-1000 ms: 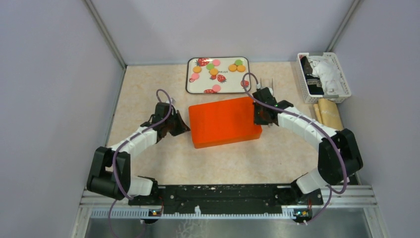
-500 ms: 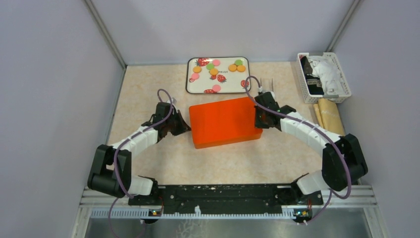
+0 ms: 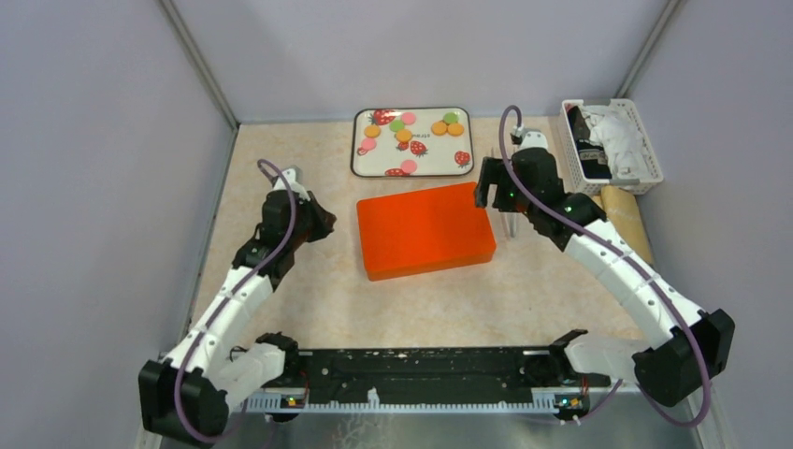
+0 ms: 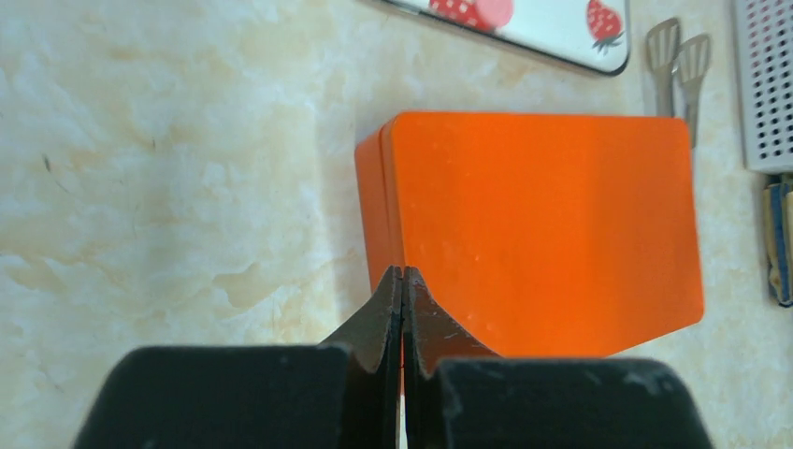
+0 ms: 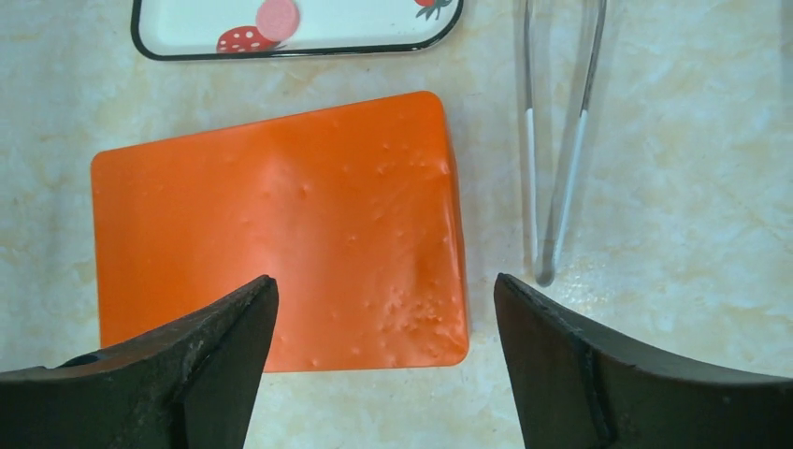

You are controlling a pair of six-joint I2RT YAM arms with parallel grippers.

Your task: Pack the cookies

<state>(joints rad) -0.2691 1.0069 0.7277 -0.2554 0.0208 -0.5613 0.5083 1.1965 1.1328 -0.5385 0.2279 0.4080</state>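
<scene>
Bright, even overhead light, soft shadow beside the orange box [image 4: 533,234], mild sheen on its top

On the marbled beige tabletop [image 3: 281,168] lie a closed orange box [image 3: 424,230], metal tongs [image 5: 570,154] just right of it, a white basket [image 3: 645,140] and a beige roll [image 3: 625,213].

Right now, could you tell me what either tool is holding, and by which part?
Nothing is held. The left tool is shut on air near the box; the right tool hangs open over the box.
</scene>
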